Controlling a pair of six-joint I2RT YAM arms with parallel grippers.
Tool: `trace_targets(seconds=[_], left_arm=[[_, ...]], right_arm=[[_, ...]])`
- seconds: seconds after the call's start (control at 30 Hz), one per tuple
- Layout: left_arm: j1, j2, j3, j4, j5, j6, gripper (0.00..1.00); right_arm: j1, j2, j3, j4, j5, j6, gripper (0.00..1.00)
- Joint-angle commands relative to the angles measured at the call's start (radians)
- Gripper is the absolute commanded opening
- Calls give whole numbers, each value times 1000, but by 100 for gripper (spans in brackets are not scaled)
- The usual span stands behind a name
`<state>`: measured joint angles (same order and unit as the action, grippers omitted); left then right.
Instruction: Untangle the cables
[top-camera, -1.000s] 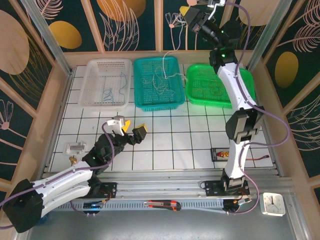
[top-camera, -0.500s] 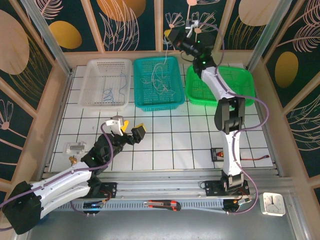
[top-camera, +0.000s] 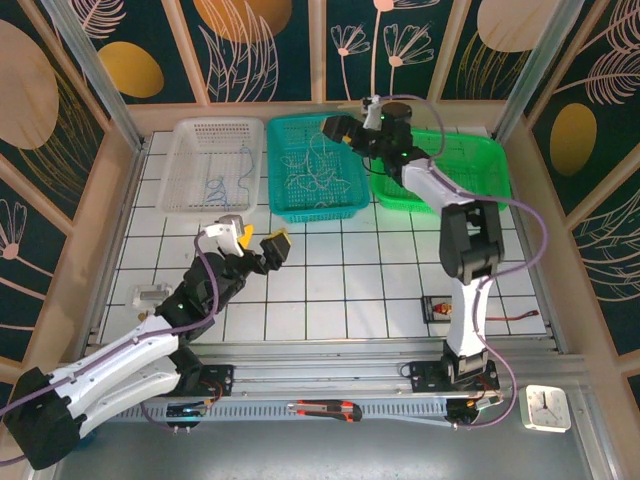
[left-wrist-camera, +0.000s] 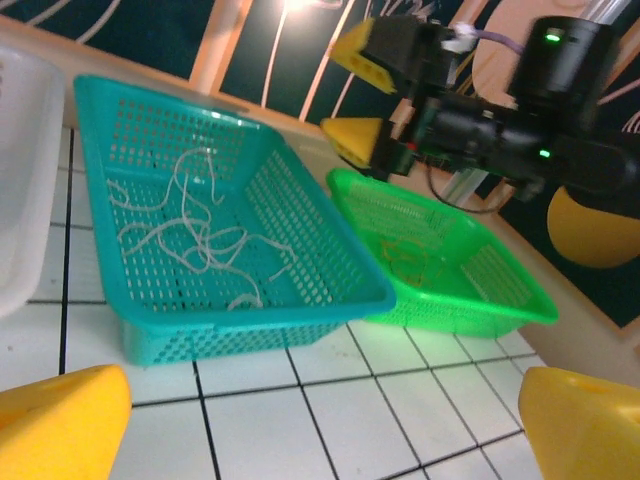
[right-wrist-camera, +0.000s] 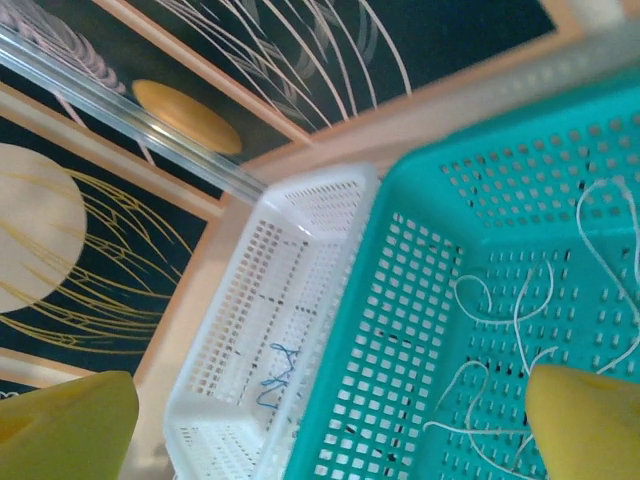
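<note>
Mostly the strands are too fine to count: whitish cables (left-wrist-camera: 200, 235) loop across the teal basket (top-camera: 272, 170), middle of three along the frame's top; a bluish clump (right-wrist-camera: 270, 380) lies in the white basket (top-camera: 172, 170) at left; orange wires (left-wrist-camera: 405, 262) in the green basket (top-camera: 498, 170) at right are barely legible, partly behind the right arm (top-camera: 440, 195). Above the teal basket's upper right corner the right gripper (top-camera: 340, 128) hangs, fingers spread, empty. Lower left, the left gripper (top-camera: 262, 240) gapes too, empty

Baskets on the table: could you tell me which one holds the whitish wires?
The teal middle basket holds the whitish wires; the white basket has bluish wires.
</note>
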<state>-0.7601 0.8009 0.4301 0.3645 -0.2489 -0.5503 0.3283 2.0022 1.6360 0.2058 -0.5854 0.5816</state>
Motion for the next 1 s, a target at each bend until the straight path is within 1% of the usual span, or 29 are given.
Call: trace_targets(seconds=[0.0, 0.1, 0.2, 0.27, 0.37, 0.43, 0.47, 0.53, 0.57, 0.63, 0.67, 0.77, 0.87, 0.97], left_arm=[[2, -11, 78, -77, -86, 44, 99], [14, -4, 134, -124, -171, 99, 99], [52, 1, 170, -141, -211, 165, 99], [106, 1, 181, -143, -224, 202, 99], [190, 6, 179, -125, -260, 242, 99], [231, 9, 161, -88, -303, 283, 99], [257, 9, 147, -62, -309, 305, 99], [314, 8, 114, -11, -311, 325, 99], [350, 8, 93, 13, -306, 334, 99], [416, 9, 50, 57, -306, 339, 99], [451, 8, 17, 99, -298, 345, 99], [508, -3, -133, 306, -300, 367, 98], [545, 28, -251, 477, -316, 346, 97], [574, 129, -292, 556, -333, 340, 98]], right_arm=[[-6, -234, -91, -2, 59, -113, 99], [-11, -397, -258, -2, 130, -155, 99], [-15, -545, -398, -32, 235, -216, 99], [-25, -643, -499, -53, 340, -251, 99], [-57, -766, -647, -55, 460, -283, 99], [-80, -848, -758, -20, 541, -303, 99], [-91, -890, -819, 6, 593, -308, 99], [-124, -959, -929, 72, 647, -333, 99], [-134, -995, -980, 101, 698, -335, 99], [-149, -1034, -1050, 126, 771, -369, 99], [-156, -1046, -1072, 124, 785, -401, 99], [-173, -1056, -1125, 111, 869, -418, 99], [-205, -1072, -1203, 172, 893, -448, 99], [-244, -1062, -1272, 262, 898, -450, 99]])
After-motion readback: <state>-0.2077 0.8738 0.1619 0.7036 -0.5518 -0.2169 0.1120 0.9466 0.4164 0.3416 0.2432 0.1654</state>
